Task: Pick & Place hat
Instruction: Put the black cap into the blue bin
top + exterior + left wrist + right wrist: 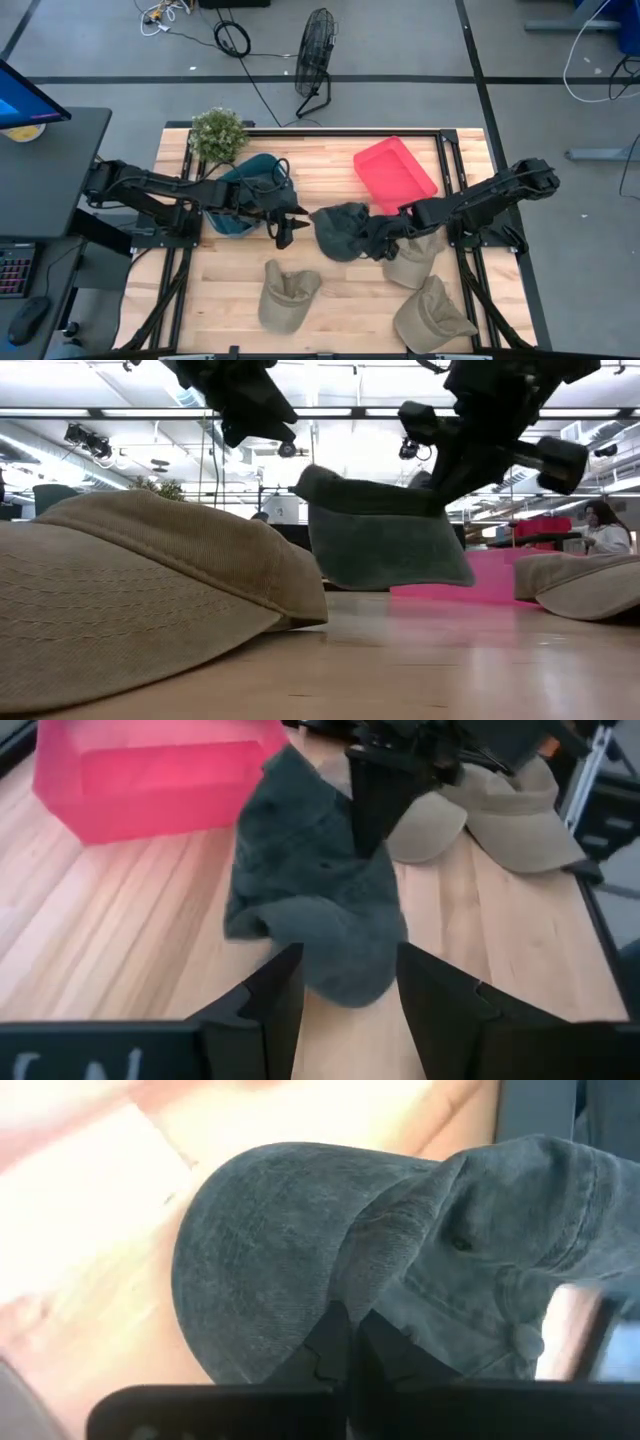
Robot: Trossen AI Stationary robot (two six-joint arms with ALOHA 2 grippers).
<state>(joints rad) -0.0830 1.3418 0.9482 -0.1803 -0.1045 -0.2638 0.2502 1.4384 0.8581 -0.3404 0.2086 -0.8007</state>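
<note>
A dark grey hat hangs in the air over the table's middle, clear of the wood in the low view. My right gripper reaches in from the table's right and is shut on it. My left gripper hovers open just left of the hat; in the left wrist view its fingers frame the hat's near edge without touching it. My left arm lies over a teal bin that rests on the table. My right gripper pinches a bunched fold of the grey hat between its two shut fingers, where the brim meets the crown. It comes from the table's right, slanting downward. The hat hangs below the fingers, lifted clear of the table.
A pink tray sits on the far right part of the table. Three tan hats lie on the near part. A potted plant stands at the far left corner. Bare wood shows in the near middle.
</note>
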